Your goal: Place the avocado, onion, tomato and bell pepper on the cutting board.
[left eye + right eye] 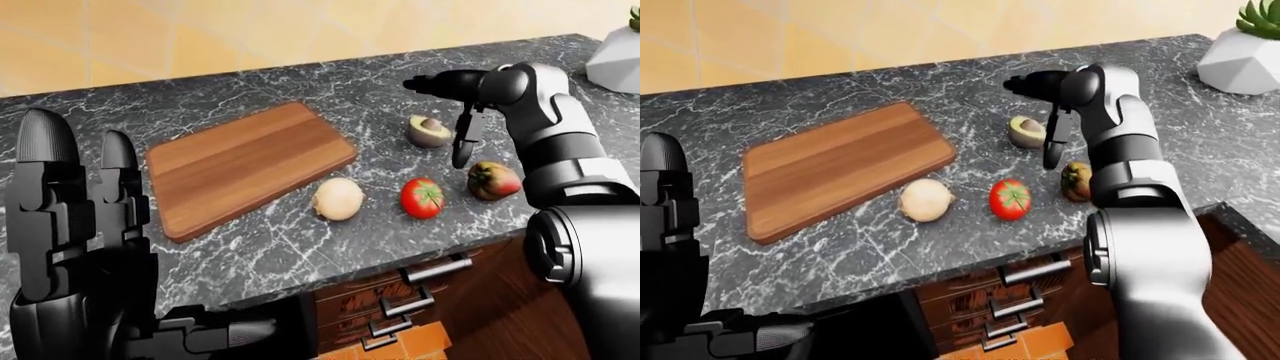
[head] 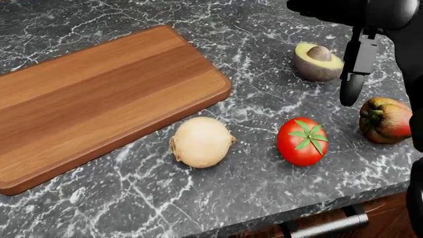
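A wooden cutting board (image 2: 99,94) lies bare on the dark marble counter (image 2: 264,198), at the left of the head view. To its right lie a pale onion (image 2: 200,141), a red tomato (image 2: 302,141), a halved avocado (image 2: 317,62) with its pit up, and a red-green bell pepper (image 2: 385,120). My right hand (image 1: 440,120) hovers open above the avocado. One finger (image 2: 352,74) hangs down between avocado and pepper, another points left. It holds nothing. My left hand (image 1: 80,150) is raised at the bottom left of the left-eye view, fingers upright, open and empty.
A white faceted planter (image 1: 1238,56) with a green plant stands at the counter's top right. Wooden drawers with metal handles (image 1: 435,268) sit under the counter edge. A tan tiled wall (image 1: 200,37) runs behind the counter.
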Available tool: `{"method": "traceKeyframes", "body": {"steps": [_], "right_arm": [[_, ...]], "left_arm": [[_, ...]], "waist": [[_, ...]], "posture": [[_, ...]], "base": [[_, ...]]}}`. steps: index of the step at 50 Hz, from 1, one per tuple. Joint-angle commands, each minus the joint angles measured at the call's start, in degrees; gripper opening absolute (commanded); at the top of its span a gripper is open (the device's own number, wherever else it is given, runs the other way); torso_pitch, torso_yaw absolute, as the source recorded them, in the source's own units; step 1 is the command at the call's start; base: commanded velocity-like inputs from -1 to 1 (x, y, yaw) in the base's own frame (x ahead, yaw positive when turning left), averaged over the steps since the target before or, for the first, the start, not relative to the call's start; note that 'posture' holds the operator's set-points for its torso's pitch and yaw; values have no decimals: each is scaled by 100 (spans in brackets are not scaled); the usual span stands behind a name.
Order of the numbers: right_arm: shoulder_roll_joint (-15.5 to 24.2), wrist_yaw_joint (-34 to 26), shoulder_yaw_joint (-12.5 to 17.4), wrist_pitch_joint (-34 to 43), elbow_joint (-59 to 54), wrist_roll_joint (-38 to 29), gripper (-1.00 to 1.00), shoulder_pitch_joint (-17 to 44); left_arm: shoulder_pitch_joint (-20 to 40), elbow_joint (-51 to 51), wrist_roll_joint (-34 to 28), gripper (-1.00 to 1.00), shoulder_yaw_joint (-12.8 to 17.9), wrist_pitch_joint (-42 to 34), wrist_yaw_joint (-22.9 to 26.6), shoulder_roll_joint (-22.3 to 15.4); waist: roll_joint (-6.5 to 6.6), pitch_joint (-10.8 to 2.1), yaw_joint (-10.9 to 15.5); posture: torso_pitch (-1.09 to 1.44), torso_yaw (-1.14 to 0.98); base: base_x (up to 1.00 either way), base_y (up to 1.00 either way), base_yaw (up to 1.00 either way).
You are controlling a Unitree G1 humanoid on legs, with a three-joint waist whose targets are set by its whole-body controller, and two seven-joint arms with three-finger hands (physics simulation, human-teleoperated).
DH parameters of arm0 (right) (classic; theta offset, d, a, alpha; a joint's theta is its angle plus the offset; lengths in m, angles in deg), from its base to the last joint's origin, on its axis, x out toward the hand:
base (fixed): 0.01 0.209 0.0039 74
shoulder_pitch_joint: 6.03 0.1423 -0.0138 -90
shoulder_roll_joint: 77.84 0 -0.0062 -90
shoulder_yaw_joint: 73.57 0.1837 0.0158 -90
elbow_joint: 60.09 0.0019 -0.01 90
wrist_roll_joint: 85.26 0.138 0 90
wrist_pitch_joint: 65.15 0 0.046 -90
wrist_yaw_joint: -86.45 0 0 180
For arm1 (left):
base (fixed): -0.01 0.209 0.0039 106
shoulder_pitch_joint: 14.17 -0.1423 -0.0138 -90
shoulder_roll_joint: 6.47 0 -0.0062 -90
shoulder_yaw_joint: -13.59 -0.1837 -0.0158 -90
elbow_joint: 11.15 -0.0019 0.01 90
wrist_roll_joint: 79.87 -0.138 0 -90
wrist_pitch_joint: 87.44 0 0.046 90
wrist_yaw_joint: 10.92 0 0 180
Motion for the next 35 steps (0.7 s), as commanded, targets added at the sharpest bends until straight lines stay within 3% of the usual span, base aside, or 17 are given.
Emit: {"method": "traceKeyframes", "body": {"steps": [1, 22, 23, 35], "right_arm": [[39, 167, 36, -42, 192, 25, 100, 213], [-17, 831, -53, 154, -436, -229, 100, 46], [-14, 853, 8, 361, -456, -185, -100, 52], [32, 842, -25, 404, -400, -136, -100, -16]], "left_arm": [[35, 190, 5, 100, 1, 126, -1, -6], [46, 190, -1, 100, 2, 109, 7, 4], [44, 190, -3, 100, -4, 108, 9, 6], [34, 190, -12, 100, -13, 111, 28, 14]], "waist": [[-22, -123, 5], [-22, -187, 9], [-25, -190, 12], [-59, -212, 30]], "posture": [[0, 0], [0, 0], [0, 0], [0, 0]], "base": [[0, 0, 0], [0, 0, 0], [0, 0, 0], [0, 0, 0]]}}
